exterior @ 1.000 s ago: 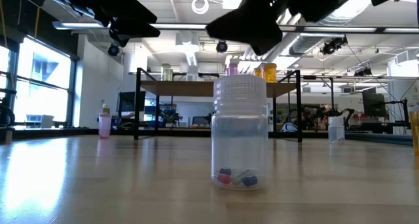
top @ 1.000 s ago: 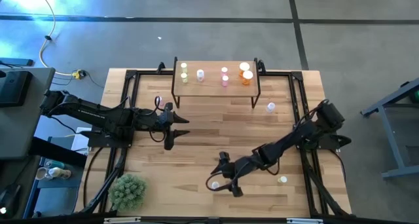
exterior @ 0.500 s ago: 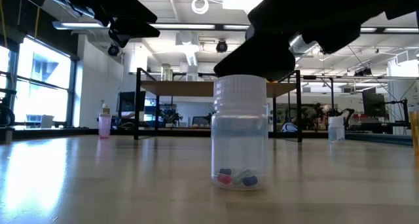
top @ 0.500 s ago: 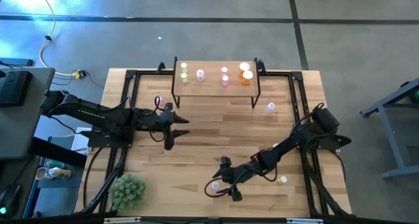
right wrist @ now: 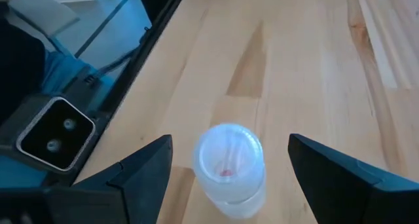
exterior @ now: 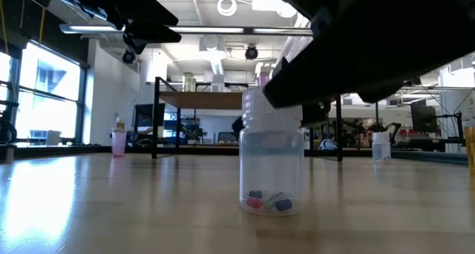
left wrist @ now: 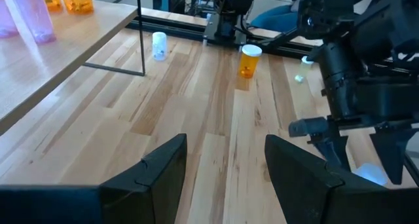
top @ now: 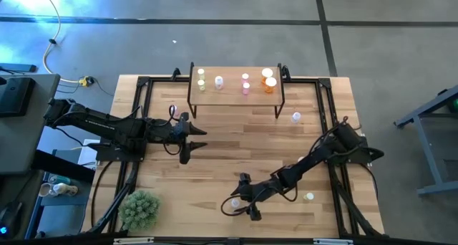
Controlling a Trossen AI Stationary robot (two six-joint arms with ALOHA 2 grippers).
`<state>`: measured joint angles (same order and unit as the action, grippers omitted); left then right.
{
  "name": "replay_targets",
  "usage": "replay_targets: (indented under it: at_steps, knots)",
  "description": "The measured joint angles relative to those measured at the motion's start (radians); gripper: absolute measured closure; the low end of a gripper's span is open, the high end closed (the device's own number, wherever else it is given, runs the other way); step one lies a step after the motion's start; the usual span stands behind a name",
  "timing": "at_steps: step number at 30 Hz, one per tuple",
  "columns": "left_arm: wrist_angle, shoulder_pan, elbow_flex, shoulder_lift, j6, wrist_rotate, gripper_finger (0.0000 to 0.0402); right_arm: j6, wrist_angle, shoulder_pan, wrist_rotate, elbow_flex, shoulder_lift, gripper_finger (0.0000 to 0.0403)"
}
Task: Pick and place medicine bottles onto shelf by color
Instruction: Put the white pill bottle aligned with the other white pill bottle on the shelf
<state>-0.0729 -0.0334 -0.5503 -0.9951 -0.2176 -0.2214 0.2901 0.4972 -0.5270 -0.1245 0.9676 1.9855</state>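
Right gripper (top: 237, 207) gapes around a clear bottle (right wrist: 228, 162) near the table's (top: 215, 166) front edge (ungripped); 7 bottles already top the shelf (top: 232, 92).

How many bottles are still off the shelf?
5: pink bottle near left gripper; white bottle by the shelf's leg; orange bottle near right arm; yellow-green bottle at right edge; clear bottle inside the open right gripper. More may be hidden.

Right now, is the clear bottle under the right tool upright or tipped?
Upright. The clear bottle stands on its base, cap up, between the open right tool fingers.
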Motion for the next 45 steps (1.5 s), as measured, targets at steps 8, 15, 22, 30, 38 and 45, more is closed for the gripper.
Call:
replay_targets:
  at_steps: [8, 15, 22, 30, 38, 45]
  knots:
    - [0.000, 0.000, 0.000, 0.000, 0.000, -0.002, 0.0204, 0.007, 0.000, -0.009, -0.005, 0.000, 0.006, 0.0168]
    - [0.000, 0.000, 0.000, 0.000, 0.000, -0.003, 0.0204, 0.024, 0.000, -0.009, -0.014, 0.000, 0.006, 0.0242]
    - [0.000, 0.000, 0.000, 0.000, 0.000, -0.002, 0.0204, 0.035, 0.007, -0.009, -0.016, 0.000, 0.004, 0.0281]
    - [0.001, 0.000, 0.000, 0.000, 0.011, -0.002, 0.0204, 0.044, 0.024, 0.014, -0.110, 0.000, -0.049, 0.0267]
    - [0.002, 0.000, 0.000, 0.000, 0.071, -0.002, 0.0204, 0.017, 0.020, 0.122, -0.135, 0.000, -0.142, 0.0266]
    - [0.046, 0.000, 0.000, 0.000, 0.148, -0.066, 0.0204, -0.072, 0.012, 0.254, -0.135, 0.000, -0.239, 0.0265]
